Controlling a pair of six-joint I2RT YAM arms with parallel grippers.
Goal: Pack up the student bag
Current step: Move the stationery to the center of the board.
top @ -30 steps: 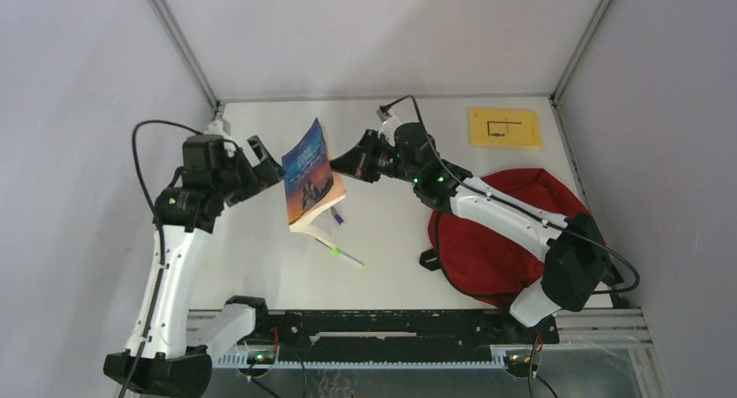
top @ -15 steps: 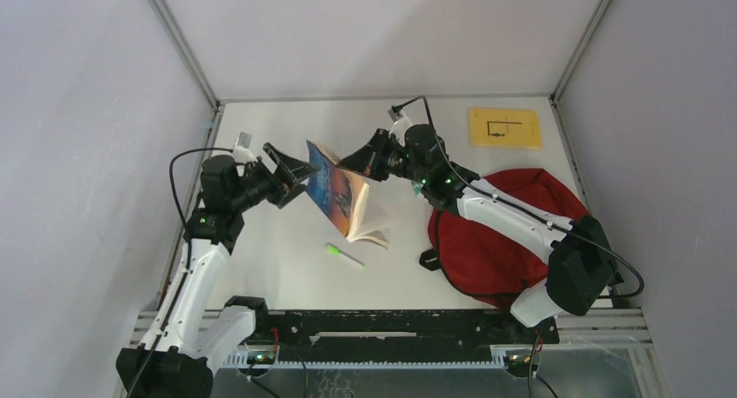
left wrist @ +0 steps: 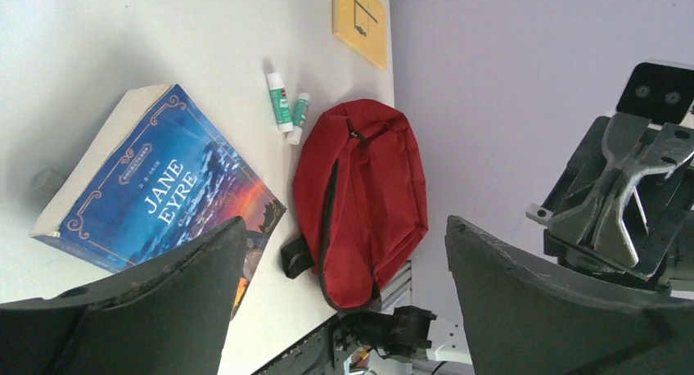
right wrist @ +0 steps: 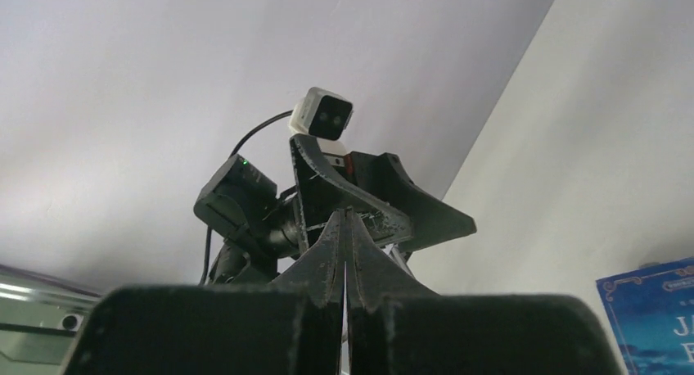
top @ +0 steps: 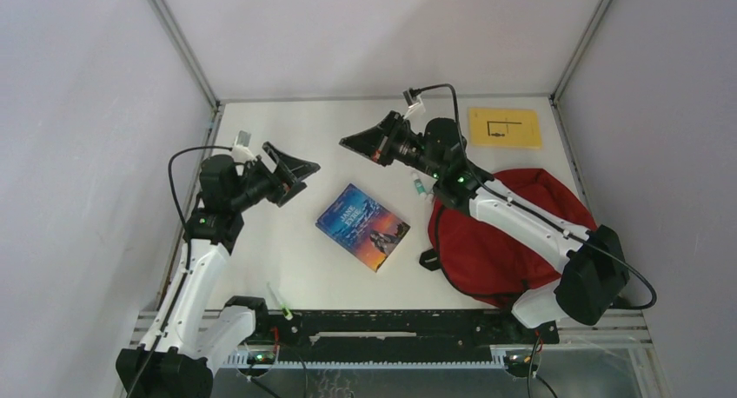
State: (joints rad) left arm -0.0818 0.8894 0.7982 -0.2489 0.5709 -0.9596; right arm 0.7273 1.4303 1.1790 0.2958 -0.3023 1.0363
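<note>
Red fabric backpack (top: 521, 242) with black straps lay at centre right of the overhead view. Half a second earlier the blue paperback book (top: 362, 227) stood propped between both grippers; it now lay flat at frame centre, just left of the bag, so a fresh grasp seemed needed. Left gripper (top: 304, 174) gaped empty. Right gripper (top: 348, 142) was pinched closed on nothing. Both hung to the upper left of the bag.

- Left gripper (top: 304, 177) raised, pointing right, fingers (left wrist: 131, 309) spread wide — nothing between them.
- Right gripper (top: 348, 141) points left toward it (tips pressed flat together), also empty.
</note>
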